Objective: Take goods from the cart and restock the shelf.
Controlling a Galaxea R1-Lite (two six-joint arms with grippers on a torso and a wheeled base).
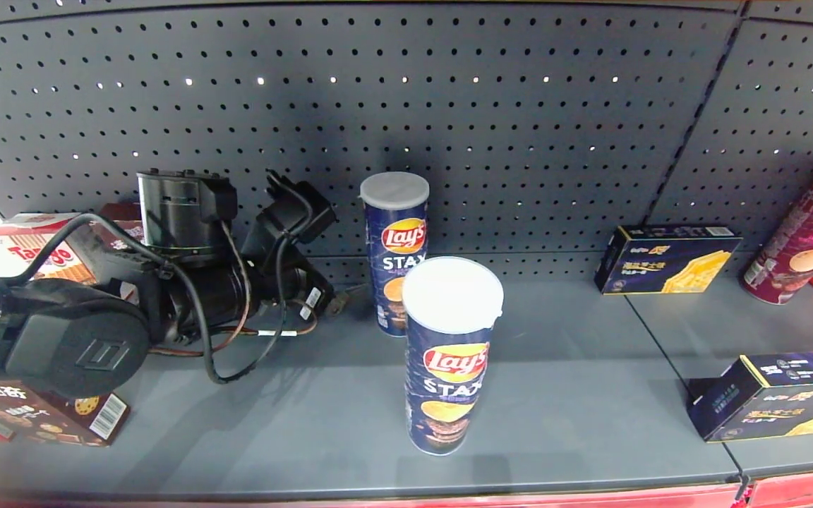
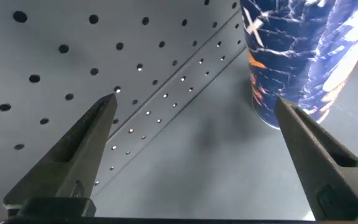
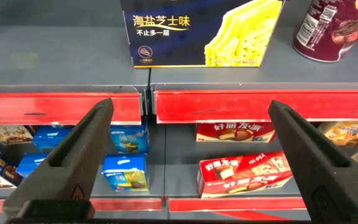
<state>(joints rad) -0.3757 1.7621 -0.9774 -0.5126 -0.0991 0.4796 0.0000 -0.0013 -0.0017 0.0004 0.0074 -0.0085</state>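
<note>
Two tall blue chip cans with white lids stand upright on the grey shelf [image 1: 576,395]. One can [image 1: 394,247] is at the back by the pegboard wall, the other [image 1: 451,353] nearer the front edge. My left gripper [image 1: 336,302] lies low on the shelf just left of the back can, apart from it. In the left wrist view this gripper [image 2: 196,99] is open and empty, with the blue can [image 2: 303,50] just beyond one fingertip. My right gripper [image 3: 191,104] is open and empty, in front of the shelf's red price rail [image 3: 260,106].
Dark blue cracker boxes [image 1: 667,268] [image 1: 780,395] and a leaning purple can [image 1: 805,236] occupy the right bay. A wafer box [image 1: 39,247] and a cookie box [image 1: 39,416] sit at the left. Lower shelves hold snack boxes [image 3: 247,171]. Bare shelf lies right of the cans.
</note>
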